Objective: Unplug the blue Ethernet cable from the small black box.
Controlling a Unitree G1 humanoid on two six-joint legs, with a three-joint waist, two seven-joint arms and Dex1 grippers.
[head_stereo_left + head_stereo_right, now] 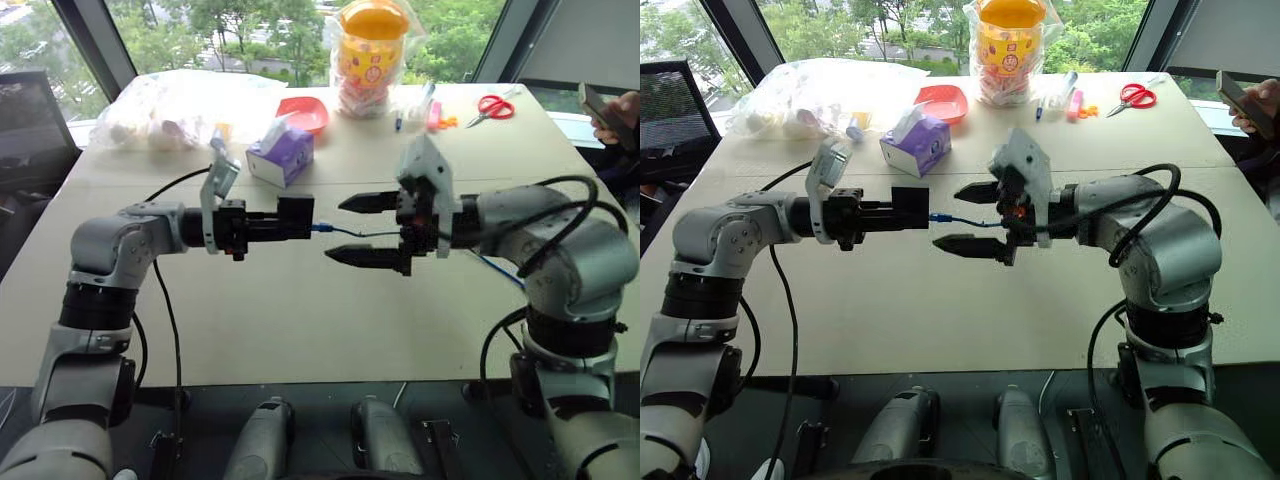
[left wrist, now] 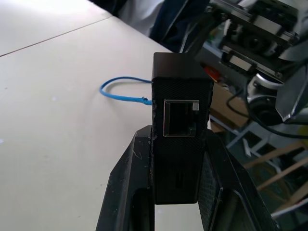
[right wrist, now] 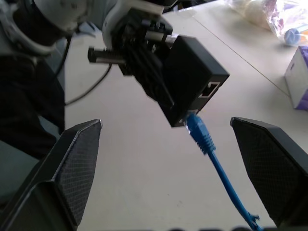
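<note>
Right wrist view: the left claw (image 3: 159, 86) is clenched on the box (image 3: 195, 79), held above the bench (image 1: 300, 320). The cable (image 3: 211, 159) is plugged into the box and trails toward 5 o'clock between the released right claw (image 1: 365, 230) fingers.

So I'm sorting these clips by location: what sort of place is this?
Probably an office or lab workroom: a big plain table beside wide windows onto trees, with scissors, a tissue box and a lidded snack tub on it.
</note>
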